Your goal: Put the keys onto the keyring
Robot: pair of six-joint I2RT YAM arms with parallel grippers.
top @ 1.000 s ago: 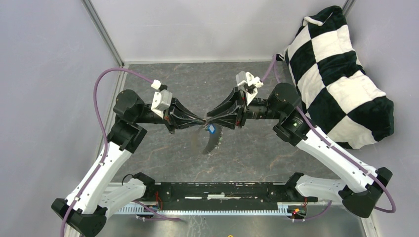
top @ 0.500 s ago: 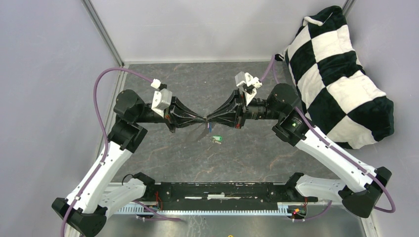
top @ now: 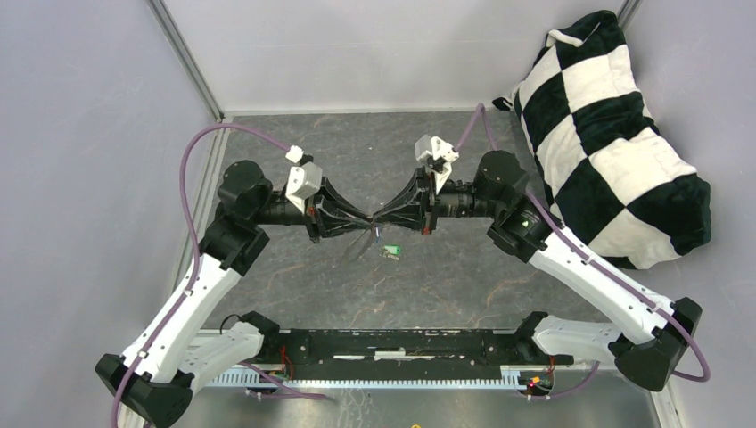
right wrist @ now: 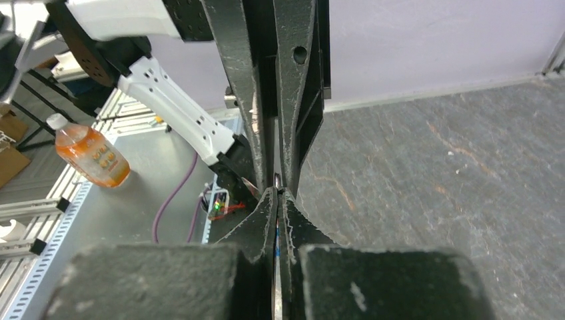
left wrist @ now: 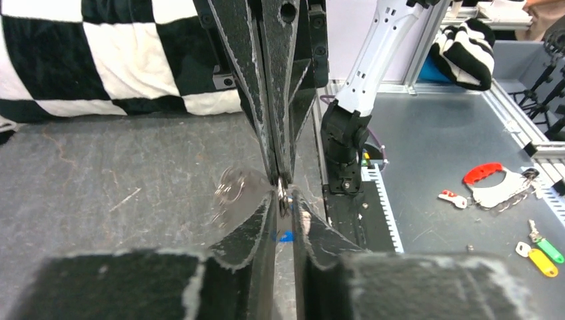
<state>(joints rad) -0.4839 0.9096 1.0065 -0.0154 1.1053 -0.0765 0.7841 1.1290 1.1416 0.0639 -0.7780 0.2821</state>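
The thin beaded grey-silver keyring (top: 359, 242) dangles limp from the pinched-shut right gripper, tip to tip with the just-opening left gripper. The tiny green-headed key (top: 390, 252) lies on the dark table (top: 294, 267) below; light and slippery, probably best pinched by its plastic head.

Two matching robot arms. The left arm (top: 192, 294) and right arm (top: 588, 272) each have long white shells dotted with small dark screw holes, linked by rounded black joints (top: 241, 187) and ending in black bases (top: 143, 397). A purple cable (top: 185, 169) runs along each arm. The left gripper (top: 367, 217) and right gripper (top: 380, 217) are black, wide at the back and tapering to thin points, with edges scuffed pale grey. A white camera block (top: 303, 178) sits on each wrist.
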